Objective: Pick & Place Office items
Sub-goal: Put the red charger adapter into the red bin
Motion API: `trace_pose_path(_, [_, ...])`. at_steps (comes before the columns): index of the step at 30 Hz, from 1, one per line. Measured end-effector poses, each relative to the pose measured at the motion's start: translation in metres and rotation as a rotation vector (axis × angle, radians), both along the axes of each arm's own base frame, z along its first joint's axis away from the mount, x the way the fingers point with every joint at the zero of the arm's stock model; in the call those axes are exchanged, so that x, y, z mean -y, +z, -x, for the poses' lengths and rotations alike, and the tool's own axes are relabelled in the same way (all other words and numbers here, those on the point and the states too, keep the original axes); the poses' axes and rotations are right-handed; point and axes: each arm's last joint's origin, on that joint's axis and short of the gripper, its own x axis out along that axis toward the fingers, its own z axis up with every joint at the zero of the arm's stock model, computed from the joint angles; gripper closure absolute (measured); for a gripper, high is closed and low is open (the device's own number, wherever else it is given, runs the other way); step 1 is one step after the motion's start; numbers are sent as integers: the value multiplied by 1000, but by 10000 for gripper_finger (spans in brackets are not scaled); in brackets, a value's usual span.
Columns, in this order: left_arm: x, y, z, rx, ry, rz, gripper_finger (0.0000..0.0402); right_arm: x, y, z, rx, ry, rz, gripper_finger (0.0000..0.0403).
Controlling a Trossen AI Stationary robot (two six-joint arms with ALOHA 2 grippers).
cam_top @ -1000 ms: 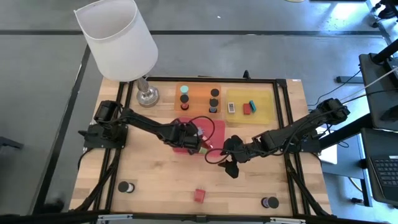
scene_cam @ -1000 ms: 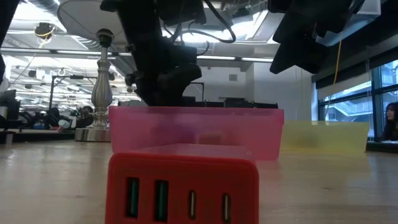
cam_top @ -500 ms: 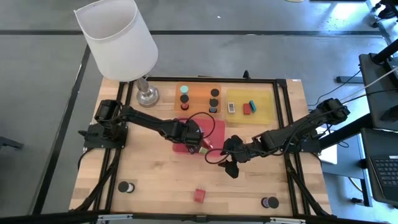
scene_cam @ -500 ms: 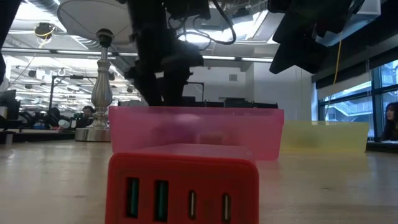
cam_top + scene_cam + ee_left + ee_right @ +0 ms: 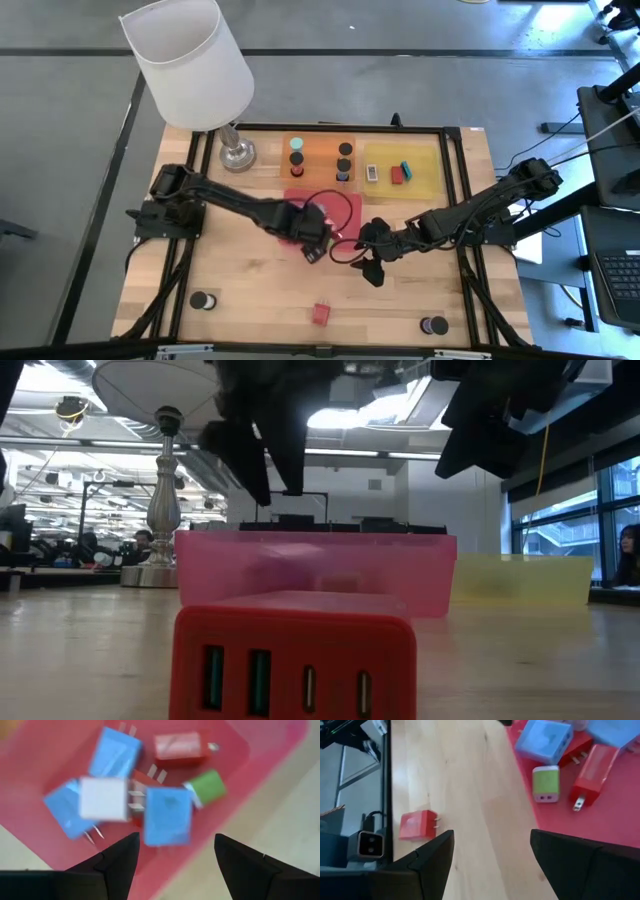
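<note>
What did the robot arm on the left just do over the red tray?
The left tool opened, let its charger drop into the red tray, then rose and pulled back toward the table's front. The right tool stayed open, hovering. The red charger near the front didn't move.

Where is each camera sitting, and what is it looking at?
High view: above the table, looking straight down; both arms show, left hand over the red tray.
Low view: at table height, looking across at the red charger; arms hang above.
Left wrist view: on the left arm, looking at the tray's chargers; two open fingers show.
Right wrist view: on the right arm, right hand open.
Shared: both wrist views show the green charger.
</note>
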Motion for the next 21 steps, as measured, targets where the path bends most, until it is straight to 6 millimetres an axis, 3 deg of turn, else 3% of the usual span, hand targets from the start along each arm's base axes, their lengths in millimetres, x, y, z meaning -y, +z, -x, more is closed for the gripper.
trace_pose_path(13, [95, -7, 37, 70, 157, 86, 147, -5, 0, 2, -53, 121, -111, 138])
trace_pose_path(21, [133, -5, 60, 229, 311, 56, 146, -5, 0, 2, -40, 161, -73, 138])
